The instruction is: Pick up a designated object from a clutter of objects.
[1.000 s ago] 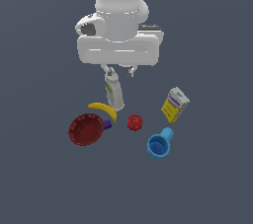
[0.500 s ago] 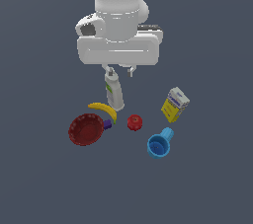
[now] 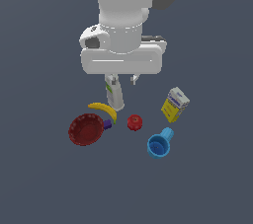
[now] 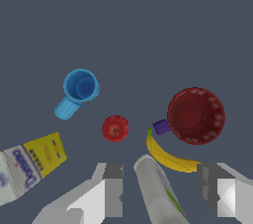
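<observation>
The gripper [image 4: 160, 193] hangs high over the clutter with its jaws spread wide and nothing held. The upright white-and-green bottle [image 4: 157, 193] shows in the gap between the two fingers in the wrist view, but whether the fingers are down at its level I cannot tell; in the exterior view they look to be just above its top.

Nearest beyond the fingers lie the yellow banana [image 4: 168, 156] and, off to one side, the yellow-and-white box [image 4: 34, 161]. A little farther out sit the red apple [image 4: 115, 128], the small purple piece [image 4: 161, 127] and the dark-red bowl [image 4: 196, 115].

Farthest from the hand is the wide blue cup [image 4: 80, 86], past the apple and on the box's side of it, with the smaller pale-blue cup [image 4: 65, 108] touching its rim. In the exterior view the wide blue cup [image 3: 159, 146] lies below the gripper [image 3: 122, 81] and toward that view's right. It stands mouth-up and round, so I judge the coming move turns on travelling out over the apple, then dropping onto the rim away from the small cup.
</observation>
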